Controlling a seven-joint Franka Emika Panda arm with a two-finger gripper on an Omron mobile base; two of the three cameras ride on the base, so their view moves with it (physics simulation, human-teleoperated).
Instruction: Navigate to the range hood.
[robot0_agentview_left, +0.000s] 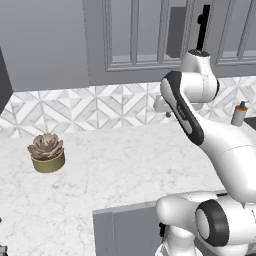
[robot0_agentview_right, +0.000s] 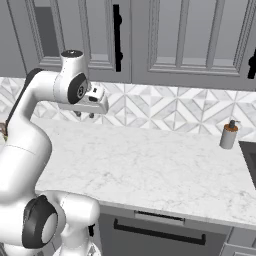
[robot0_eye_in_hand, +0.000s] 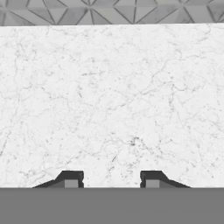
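Hand view: tool (robot0_eye_in_hand: 112, 179) spread wide, holding nothing.

The counter (robot0_agentview_left: 125, 165) across the middle of the frame looks like smooth white marble with fine grey veins, and the backsplash (robot0_agentview_right: 165, 110) above it like patterned grey-white tile. The cabinet doors (robot0_agentview_right: 200, 40) at the top are matt grey with glossy black handles (robot0_agentview_right: 117, 37), and the arm (robot0_agentview_left: 215, 145) is smooth, glossy white plastic with dark joints.

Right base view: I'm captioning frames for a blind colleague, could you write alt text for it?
A white robot arm rises at the left over a white marble counter, its gripper held above the surface with nothing in it. A soap dispenser stands at the right before a patterned tile backsplash, under grey cabinets.
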